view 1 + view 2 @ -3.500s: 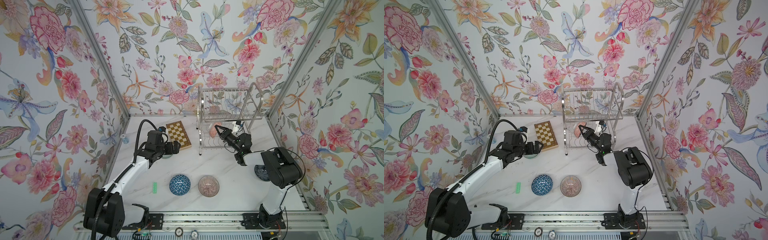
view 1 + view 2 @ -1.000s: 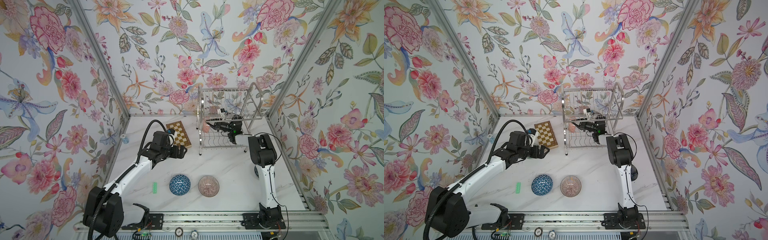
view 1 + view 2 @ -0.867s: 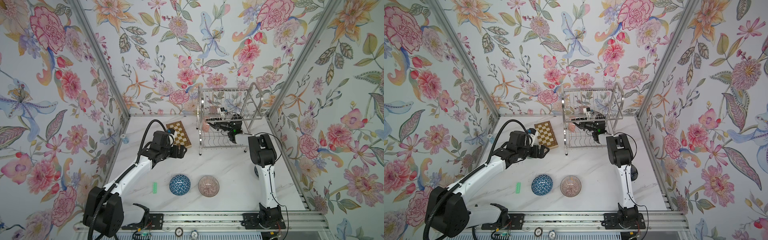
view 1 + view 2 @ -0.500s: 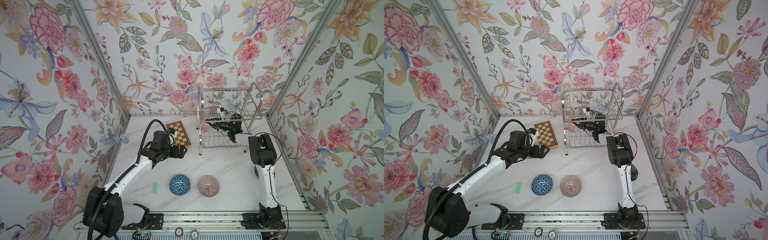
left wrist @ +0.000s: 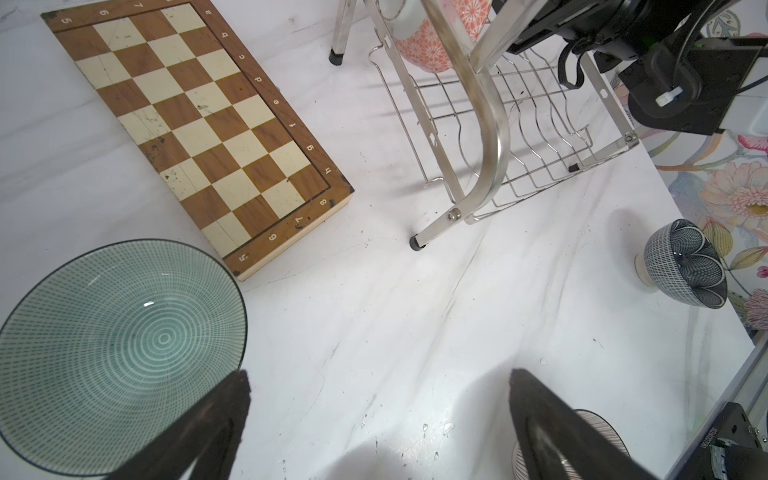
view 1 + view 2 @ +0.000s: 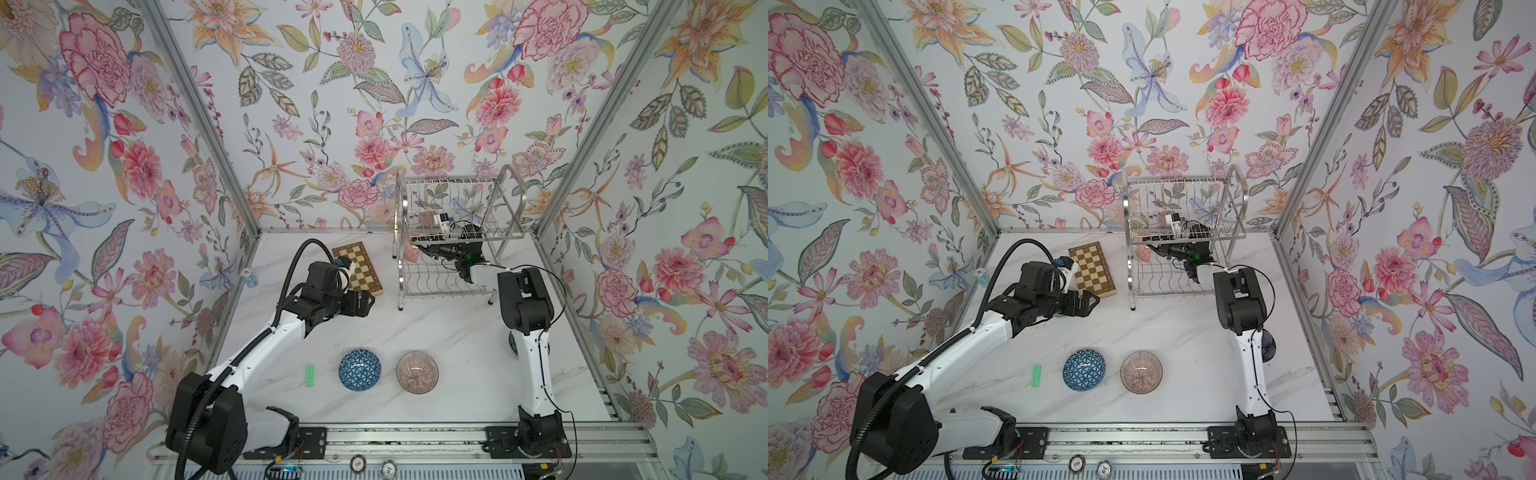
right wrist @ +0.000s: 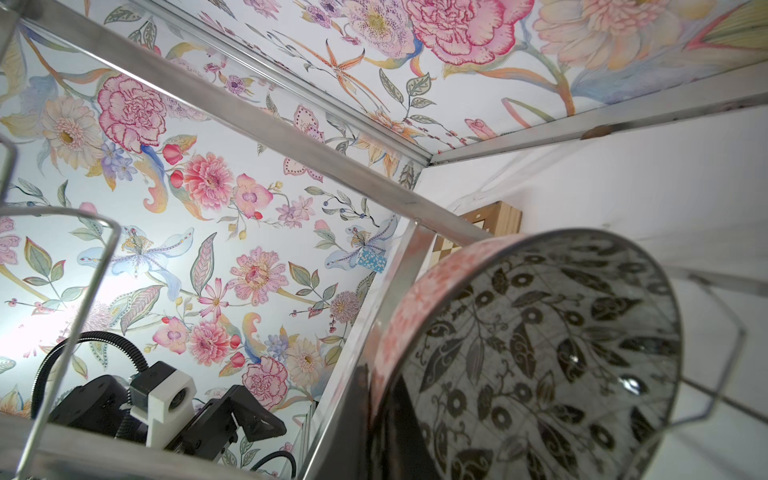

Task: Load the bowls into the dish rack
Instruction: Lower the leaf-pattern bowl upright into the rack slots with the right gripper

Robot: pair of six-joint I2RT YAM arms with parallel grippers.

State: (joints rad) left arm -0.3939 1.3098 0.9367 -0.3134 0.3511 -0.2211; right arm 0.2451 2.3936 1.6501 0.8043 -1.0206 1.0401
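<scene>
The steel dish rack [image 6: 498, 208] [image 6: 1225, 199] [image 5: 486, 124] stands at the back of the table. My right gripper [image 6: 420, 249] [image 6: 1152, 248] [image 7: 379, 401] reaches in between its two shelves and is shut on the rim of a floral bowl [image 7: 540, 353] [image 6: 411, 254] [image 6: 1143, 253] [image 5: 432, 45], red-latticed outside, held on edge at the rack's left end. My left gripper [image 6: 368, 301] [image 6: 1093, 301] [image 5: 378, 378] hangs open over bare table beside the mint green bowl [image 5: 120, 353]. A blue triangle bowl [image 6: 360, 370] [image 6: 1084, 370] and a pinkish lined bowl [image 6: 417, 371] [image 6: 1141, 371] sit near the front.
A chessboard [image 6: 358, 271] [image 6: 1093, 271] [image 5: 199, 129] lies left of the rack. A dark striped bowl [image 5: 685, 266] [image 6: 1269, 347] sits by the right wall, mostly behind the right arm. A small green block [image 6: 309, 375] [image 6: 1036, 375] lies left of the blue bowl.
Since the oldest frames my right arm has raised its elbow and carried the floral bowl further left into the rack; the left gripper has shifted right. Over the last second nothing visibly moves.
</scene>
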